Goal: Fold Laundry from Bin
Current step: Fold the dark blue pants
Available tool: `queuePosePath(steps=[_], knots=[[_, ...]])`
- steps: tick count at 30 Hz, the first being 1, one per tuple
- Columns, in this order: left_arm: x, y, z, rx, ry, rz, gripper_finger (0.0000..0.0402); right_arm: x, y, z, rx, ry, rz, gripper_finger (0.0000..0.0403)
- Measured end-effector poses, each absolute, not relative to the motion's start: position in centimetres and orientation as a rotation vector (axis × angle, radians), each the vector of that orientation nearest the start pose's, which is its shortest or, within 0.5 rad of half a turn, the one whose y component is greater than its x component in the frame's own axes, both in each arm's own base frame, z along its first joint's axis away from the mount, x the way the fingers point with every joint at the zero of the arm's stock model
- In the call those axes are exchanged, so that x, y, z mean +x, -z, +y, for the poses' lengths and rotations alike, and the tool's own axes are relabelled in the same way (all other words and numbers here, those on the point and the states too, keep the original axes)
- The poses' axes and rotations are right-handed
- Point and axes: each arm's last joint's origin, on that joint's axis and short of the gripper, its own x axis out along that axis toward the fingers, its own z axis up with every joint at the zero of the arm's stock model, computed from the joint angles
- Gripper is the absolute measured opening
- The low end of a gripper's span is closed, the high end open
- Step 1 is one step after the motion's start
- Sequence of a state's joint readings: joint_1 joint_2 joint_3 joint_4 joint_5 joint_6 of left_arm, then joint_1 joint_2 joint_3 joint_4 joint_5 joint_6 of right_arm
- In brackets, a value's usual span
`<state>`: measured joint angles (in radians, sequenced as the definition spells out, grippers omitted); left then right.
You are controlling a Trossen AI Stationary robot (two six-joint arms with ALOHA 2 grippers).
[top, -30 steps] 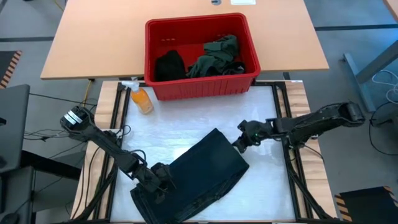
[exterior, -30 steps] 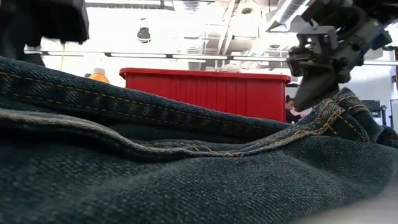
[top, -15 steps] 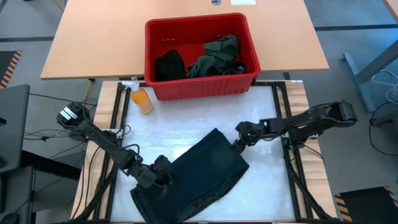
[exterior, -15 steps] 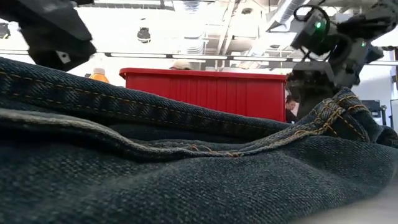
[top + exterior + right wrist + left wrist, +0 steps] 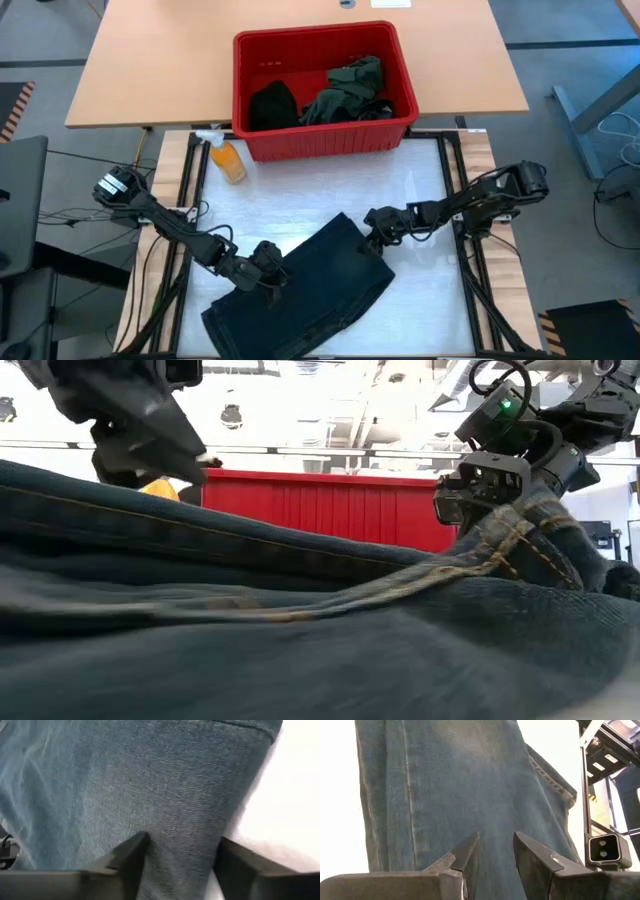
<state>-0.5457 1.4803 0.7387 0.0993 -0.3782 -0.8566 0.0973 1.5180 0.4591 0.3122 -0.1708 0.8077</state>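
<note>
Folded dark jeans point(image 5: 300, 295) lying on the white surface point(image 5: 330, 195) well in front of the red bin point(image 5: 322, 90) of laundry point(image 5: 345, 88), orange spray bottle point(image 5: 228, 158) beside the bin, left pincer point(image 5: 272, 272) and right pincer point(image 5: 372, 226) at opposite jeans edges, both apart, gripping nothing.

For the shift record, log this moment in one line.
left gripper: open, over folded dark denim jeans | right gripper: open, at jeans' edge | red plastic bin: holds garments
</note>
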Motion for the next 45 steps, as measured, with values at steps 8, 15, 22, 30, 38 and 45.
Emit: queuePosePath(steps=[8, 15, 22, 30, 38, 45], knots=[[28.4, -15.1, -15.5, -0.583, -0.011, 0.557, 0.0096, 24.8, -14.6, 1.7, 0.832, 0.023, 0.729, 0.0032], [30.4, -15.3, -13.2, -0.561, 0.02, 0.479, 0.0079, 22.6, -21.3, -0.8, 0.681, 0.095, 0.831, 0.0032], [32.2, -16.7, -10.1, -0.541, 0.06, 0.359, 0.0071, 19.5, -30.1, -2.3, 0.522, 0.234, 0.922, 0.0032], [35.7, -19.0, -8.4, -0.442, 0.024, 0.33, 0.0071, 18.2, -37.0, -2.5, 0.481, 0.303, 0.851, 0.0032], [39.3, -17.4, -7.4, -0.44, -0.043, 0.432, 0.007, 20.2, -39.2, -1.1, 0.572, 0.284, 0.833, 0.0032], [42.9, -16.0, -6.5, -0.301, -0.094, 0.401, 0.0053, 24.1, -37.1, 0.7, 0.573, 0.269, 0.963, 0.0033]])
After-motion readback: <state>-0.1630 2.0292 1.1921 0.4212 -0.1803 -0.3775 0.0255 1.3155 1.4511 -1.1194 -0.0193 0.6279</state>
